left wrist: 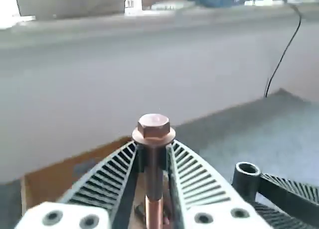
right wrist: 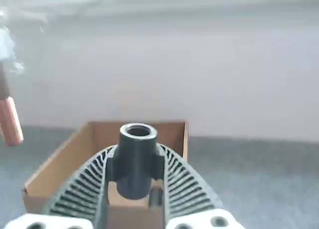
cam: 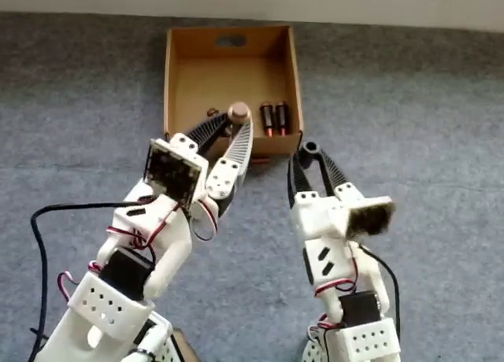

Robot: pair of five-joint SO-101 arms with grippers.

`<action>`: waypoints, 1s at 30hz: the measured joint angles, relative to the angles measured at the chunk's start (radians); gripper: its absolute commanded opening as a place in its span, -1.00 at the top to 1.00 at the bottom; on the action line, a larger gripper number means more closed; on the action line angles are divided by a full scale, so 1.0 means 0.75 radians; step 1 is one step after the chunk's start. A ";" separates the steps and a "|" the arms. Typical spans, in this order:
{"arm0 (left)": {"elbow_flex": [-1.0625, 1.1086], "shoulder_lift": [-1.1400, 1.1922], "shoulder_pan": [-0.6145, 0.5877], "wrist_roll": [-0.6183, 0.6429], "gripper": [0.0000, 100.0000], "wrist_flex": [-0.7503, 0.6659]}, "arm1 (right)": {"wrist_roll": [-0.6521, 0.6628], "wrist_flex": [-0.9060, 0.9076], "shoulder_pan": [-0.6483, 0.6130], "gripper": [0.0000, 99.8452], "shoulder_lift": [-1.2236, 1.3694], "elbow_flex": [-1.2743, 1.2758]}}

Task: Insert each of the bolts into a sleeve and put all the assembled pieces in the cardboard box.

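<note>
**Item 1. Cardboard box** [cam: 293, 71]. Open at the top. It is set on the grey mat [cam: 425, 126] at the far side of the table, ahead of both arms. Two assembled pieces [cam: 267, 120], dark sleeves with coppery bolts in them, are laid side by side on its floor near the front right corner.

**Item 2. Left gripper** [cam: 237, 124]. It is clenched on a bolt [cam: 239, 111]. The bolt is copper-coloured and held upright with its hexagonal head uppermost. Its shank is clamped between the two ribbed fingers. In the high view it is placed over the front wall of the box, just left of the two assembled pieces.

**Item 3. Right gripper** [cam: 309, 160]. It is closed around a black sleeve [cam: 309, 149]. The sleeve is held upright with its open bore uppermost, gripped at the sides by both fingers. It is placed just outside the front right corner of the box. It does not touch the mat.

**Item 4. Bolt and sleeve together.** They are held apart, side by side, the bolt to the left of the sleeve. The bolt is not yet entered in the bore.

**Item 5. Black cable** [cam: 38, 244]. It is looped over the mat beside the left arm.
</note>
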 measured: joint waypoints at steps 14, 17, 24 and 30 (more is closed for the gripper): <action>-0.035 0.002 0.325 0.000 0.99 -0.397 | 0.002 -0.004 -0.010 0.99 -0.027 0.000; -0.086 0.051 0.360 0.000 0.99 -0.405 | 0.002 0.025 -0.010 0.99 -0.027 0.000; -0.123 0.352 0.360 0.000 0.99 -0.413 | 0.065 0.025 -0.010 0.99 -0.027 0.000; -0.186 0.493 0.309 0.000 0.99 -0.413 | 0.110 0.027 -0.010 0.99 -0.027 0.000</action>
